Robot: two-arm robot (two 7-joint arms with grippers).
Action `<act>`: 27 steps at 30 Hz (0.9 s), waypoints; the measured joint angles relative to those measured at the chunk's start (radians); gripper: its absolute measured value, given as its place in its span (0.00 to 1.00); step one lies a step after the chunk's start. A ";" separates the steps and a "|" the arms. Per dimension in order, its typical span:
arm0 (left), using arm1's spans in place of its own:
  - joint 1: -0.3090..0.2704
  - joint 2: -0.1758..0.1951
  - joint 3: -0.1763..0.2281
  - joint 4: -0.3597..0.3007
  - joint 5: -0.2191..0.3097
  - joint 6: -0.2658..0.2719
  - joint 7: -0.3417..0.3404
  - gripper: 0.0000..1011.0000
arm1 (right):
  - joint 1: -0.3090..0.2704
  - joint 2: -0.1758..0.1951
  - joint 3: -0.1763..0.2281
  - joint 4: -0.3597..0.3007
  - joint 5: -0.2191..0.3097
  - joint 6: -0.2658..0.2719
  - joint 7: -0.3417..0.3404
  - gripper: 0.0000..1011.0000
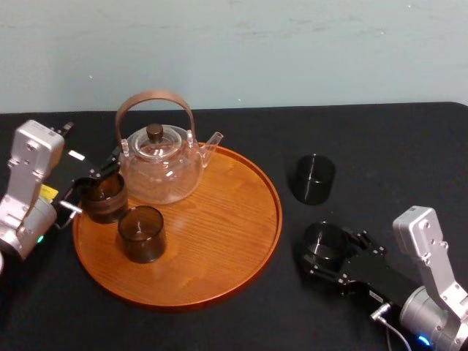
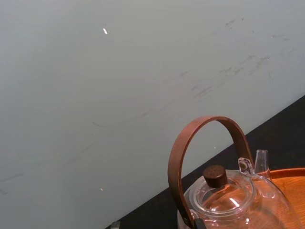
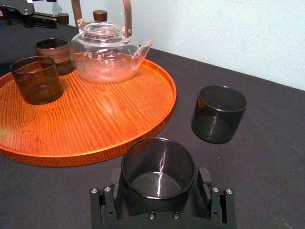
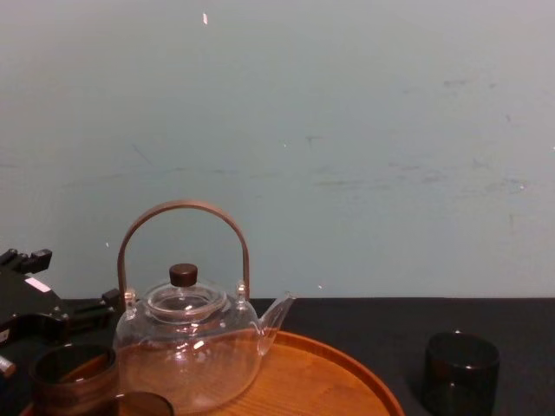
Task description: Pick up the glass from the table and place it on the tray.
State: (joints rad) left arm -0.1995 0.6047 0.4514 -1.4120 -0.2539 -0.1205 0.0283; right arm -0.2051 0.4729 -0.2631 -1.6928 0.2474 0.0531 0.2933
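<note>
Around glass (image 3: pixel 158 164), firmness of grip unclear: right pincer (image 3: pixel 160 185).

Clear teapot (image 1: pixel 161 164), black table (image 1: pixel 380 139), pale wall (image 1: pixel 292 51).
The teapot stands upright, its brown handle arched over a dark-knobbed lid, spout to the right.

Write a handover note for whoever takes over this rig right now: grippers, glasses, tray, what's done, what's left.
The right gripper is around the glass, which appears to stand on the table right of the tray; whether the grip is firm cannot be told.
The left gripper is at the tray's left edge, beside the rear tray glass.
Also on the tray: the teapot and the front tray glass.
The spare glass is on the table, farther back.
Done: the gripper has reached the glass.
Left: lift it and set it on bare tray.
</note>
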 joint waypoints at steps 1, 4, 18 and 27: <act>0.000 0.000 0.000 0.000 0.000 0.000 0.000 0.99 | 0.004 -0.003 0.000 0.005 -0.002 0.000 0.002 0.99; 0.000 0.000 0.000 0.000 0.000 0.000 0.000 0.99 | 0.021 -0.016 -0.003 0.026 -0.009 0.000 0.013 0.99; 0.000 0.000 0.000 0.000 0.000 0.000 0.000 0.99 | 0.060 -0.044 -0.011 0.072 -0.016 -0.018 0.042 0.99; 0.000 0.000 0.000 0.000 0.000 0.000 0.000 0.99 | 0.057 -0.042 -0.011 0.068 -0.016 -0.017 0.040 0.91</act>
State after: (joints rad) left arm -0.1995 0.6047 0.4514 -1.4120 -0.2539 -0.1205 0.0283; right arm -0.1479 0.4313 -0.2741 -1.6247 0.2316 0.0358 0.3333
